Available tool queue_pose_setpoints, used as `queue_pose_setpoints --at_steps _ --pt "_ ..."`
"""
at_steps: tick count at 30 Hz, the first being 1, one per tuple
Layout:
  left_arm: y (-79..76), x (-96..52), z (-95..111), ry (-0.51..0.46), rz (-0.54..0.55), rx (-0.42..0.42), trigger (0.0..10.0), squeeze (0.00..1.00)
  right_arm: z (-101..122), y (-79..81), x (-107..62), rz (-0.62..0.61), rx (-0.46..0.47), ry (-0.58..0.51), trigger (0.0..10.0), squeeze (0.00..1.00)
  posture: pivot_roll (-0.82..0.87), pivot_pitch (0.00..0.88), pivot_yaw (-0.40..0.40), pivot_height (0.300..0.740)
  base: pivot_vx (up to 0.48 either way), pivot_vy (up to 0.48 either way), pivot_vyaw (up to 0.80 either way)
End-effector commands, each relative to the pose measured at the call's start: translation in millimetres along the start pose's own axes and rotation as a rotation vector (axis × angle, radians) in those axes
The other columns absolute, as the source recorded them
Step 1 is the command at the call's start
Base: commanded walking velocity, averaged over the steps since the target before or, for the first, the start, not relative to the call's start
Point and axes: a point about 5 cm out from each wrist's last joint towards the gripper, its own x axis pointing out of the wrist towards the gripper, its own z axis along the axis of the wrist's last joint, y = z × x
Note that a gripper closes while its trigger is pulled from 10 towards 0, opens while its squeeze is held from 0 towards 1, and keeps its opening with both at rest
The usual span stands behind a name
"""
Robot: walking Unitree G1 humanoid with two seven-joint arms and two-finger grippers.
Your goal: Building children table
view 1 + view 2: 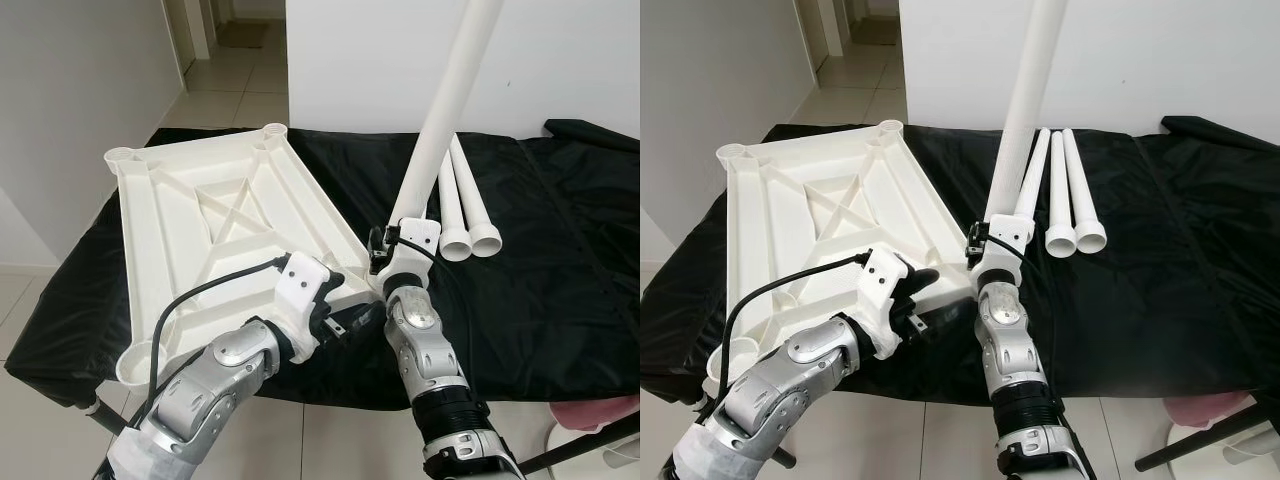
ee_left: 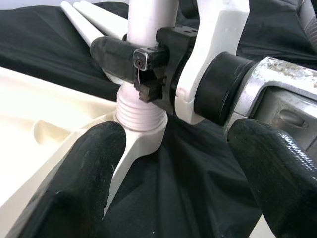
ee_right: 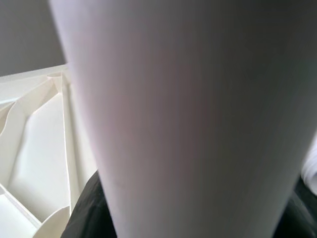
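On the desk (image 1: 560, 300), draped in black cloth, the white tabletop (image 1: 200, 230) lies underside up, ribs showing. At its near corner the right gripper (image 1: 398, 238) is clamped on a leg (image 1: 440, 130), which stands nearly upright with its threaded end in the corner socket (image 2: 141, 131). The left gripper (image 1: 345, 322) sits at that same corner with its fingers (image 2: 74, 183) spread apart, one against the tabletop's edge. Three more legs (image 1: 468, 205) lie side by side just beyond. No writing is readable anywhere.
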Motion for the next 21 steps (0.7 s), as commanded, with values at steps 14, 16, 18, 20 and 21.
queue_pose_setpoints --at_steps 14,16,18,20,21 --pt "-1.0 0.9 2.1 -0.012 -0.075 0.016 10.0 0.0 13.6 -6.9 4.7 0.208 -0.008 -0.042 10.0 0.0 0.01 0.0 0.013 0.74 0.0 0.0 0.0" --pt "-0.1 0.3 2.2 -0.013 -0.07 0.016 10.0 0.0 16.7 -8.1 4.7 0.275 -0.015 -0.056 10.0 0.0 0.01 0.0 0.013 0.74 0.0 0.0 0.0" --pt "-0.1 0.3 2.2 -0.013 -0.07 0.016 10.0 0.0 16.7 -8.1 4.7 0.275 -0.015 -0.056 10.0 0.0 0.01 0.0 0.013 0.74 0.0 0.0 0.0" --pt "-0.2 -0.2 1.9 -0.011 -0.07 0.015 10.0 0.0 18.9 -10.7 4.5 0.356 -0.03 -0.061 10.0 0.0 0.0 0.0 0.013 0.74 0.0 0.0 0.0" --pt "-0.8 -0.3 1.5 -0.008 -0.075 0.018 10.0 0.0 19.6 -13.6 3.8 0.433 -0.052 -0.058 10.0 0.0 0.0 0.0 0.014 0.74 0.0 0.0 0.0"
